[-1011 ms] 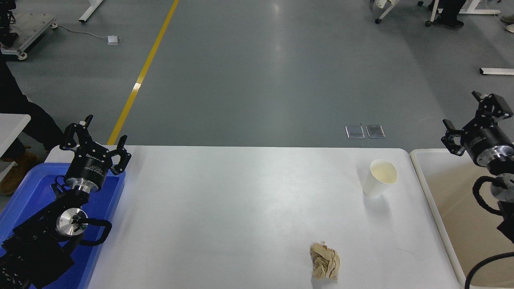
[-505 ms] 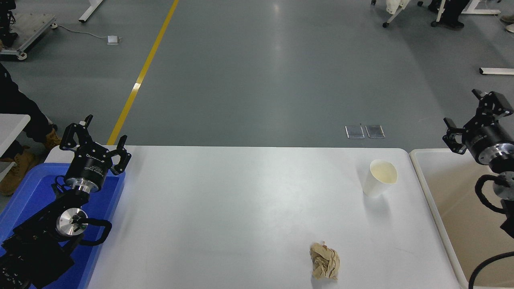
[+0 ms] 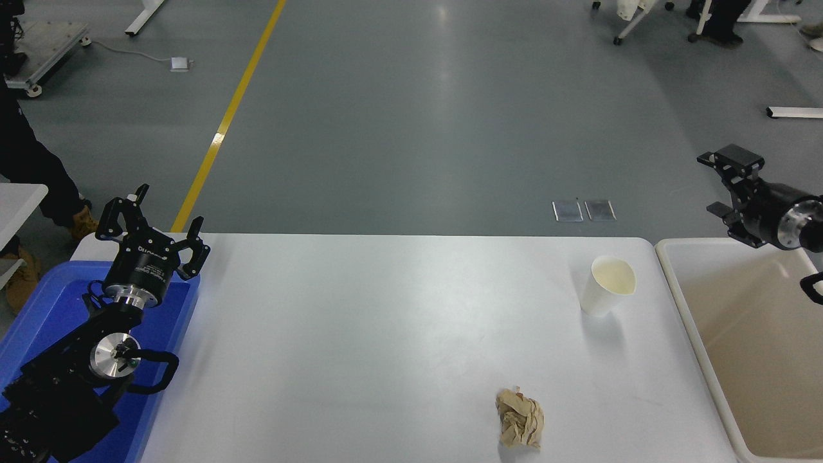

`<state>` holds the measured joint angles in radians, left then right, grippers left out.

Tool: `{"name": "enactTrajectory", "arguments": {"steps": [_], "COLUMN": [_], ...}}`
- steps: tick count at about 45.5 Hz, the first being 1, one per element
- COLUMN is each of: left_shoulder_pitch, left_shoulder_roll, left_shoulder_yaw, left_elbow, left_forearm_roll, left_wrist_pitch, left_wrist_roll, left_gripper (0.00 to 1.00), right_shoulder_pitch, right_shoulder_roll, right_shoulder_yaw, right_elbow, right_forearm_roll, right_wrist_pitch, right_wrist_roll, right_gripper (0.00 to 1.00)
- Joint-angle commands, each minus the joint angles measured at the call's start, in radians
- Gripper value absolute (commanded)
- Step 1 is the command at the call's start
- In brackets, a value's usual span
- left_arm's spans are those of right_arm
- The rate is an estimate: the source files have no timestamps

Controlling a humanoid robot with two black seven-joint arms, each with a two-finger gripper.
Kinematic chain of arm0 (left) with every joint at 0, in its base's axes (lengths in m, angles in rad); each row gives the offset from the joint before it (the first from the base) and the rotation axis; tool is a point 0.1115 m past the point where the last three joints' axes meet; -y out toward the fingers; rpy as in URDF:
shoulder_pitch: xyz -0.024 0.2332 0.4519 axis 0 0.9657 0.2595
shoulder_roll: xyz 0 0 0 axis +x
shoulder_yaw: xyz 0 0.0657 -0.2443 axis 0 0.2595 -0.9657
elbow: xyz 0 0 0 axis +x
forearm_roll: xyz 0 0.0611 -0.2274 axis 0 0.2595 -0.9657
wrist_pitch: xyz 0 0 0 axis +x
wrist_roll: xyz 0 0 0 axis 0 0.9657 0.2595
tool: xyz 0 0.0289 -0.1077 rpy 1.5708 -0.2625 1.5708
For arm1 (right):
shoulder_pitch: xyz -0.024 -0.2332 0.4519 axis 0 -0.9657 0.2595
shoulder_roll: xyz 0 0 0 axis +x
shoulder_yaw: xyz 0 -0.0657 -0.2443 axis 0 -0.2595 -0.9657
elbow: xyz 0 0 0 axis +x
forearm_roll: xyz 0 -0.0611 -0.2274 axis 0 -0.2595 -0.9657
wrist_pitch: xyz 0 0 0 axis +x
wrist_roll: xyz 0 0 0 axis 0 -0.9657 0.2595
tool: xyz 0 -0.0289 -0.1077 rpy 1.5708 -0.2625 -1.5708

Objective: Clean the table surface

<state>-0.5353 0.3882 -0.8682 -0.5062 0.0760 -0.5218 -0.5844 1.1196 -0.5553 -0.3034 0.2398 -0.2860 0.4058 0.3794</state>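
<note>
The table surface (image 3: 360, 334) is a wide white top. On it stand a white paper cup (image 3: 606, 294) at the right and a crumpled brown paper ball (image 3: 520, 419) near the front edge. My right gripper (image 3: 715, 183) is raised above the far end of the beige bin, open and holding nothing, pointing left. It hangs well to the right of the cup and higher than it. My left gripper (image 3: 146, 214) is parked open over the far end of the blue tray.
A blue tray (image 3: 38, 321) lies under the left arm at the table's left edge. A beige bin (image 3: 739, 347) stands along the right edge. A person's legs (image 3: 32, 173) are at the far left.
My right arm has turned, so its gripper now points left rather than away from me. The person at the left has stepped. The left arm, cup and paper ball are unmoved.
</note>
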Motion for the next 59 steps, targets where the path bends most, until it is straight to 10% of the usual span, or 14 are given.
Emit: {"name": "enactTrajectory", "arguments": {"steps": [1, 22, 59], "left_shoulder_pitch": [0.0, 0.0, 0.0], "left_shoulder_roll": [0.001, 0.0, 0.0], "left_shoulder_yaw": [0.0, 0.0, 0.0], "left_elbow": [0.0, 0.0, 0.0], "left_forearm_roll": [0.001, -0.001, 0.001], "left_wrist_pitch": [0.0, 0.0, 0.0], "left_wrist_roll": [0.0, 0.0, 0.0], "left_gripper": [1.0, 1.0, 1.0], "right_shoulder_pitch": [0.13, 0.263, -0.012], "right_shoulder_roll": [-0.038, -0.028, 0.103], "right_shoulder_yaw": [-0.197, -0.2, -0.206], "right_elbow": [0.093, 0.349, 0.141], "right_forearm_roll": [-0.192, -0.686, -0.685], "right_wrist_pitch": [0.031, 0.021, -0.154], "right_wrist_roll": [0.064, 0.095, 0.139], "right_gripper": [0.99, 0.99, 0.99]}}
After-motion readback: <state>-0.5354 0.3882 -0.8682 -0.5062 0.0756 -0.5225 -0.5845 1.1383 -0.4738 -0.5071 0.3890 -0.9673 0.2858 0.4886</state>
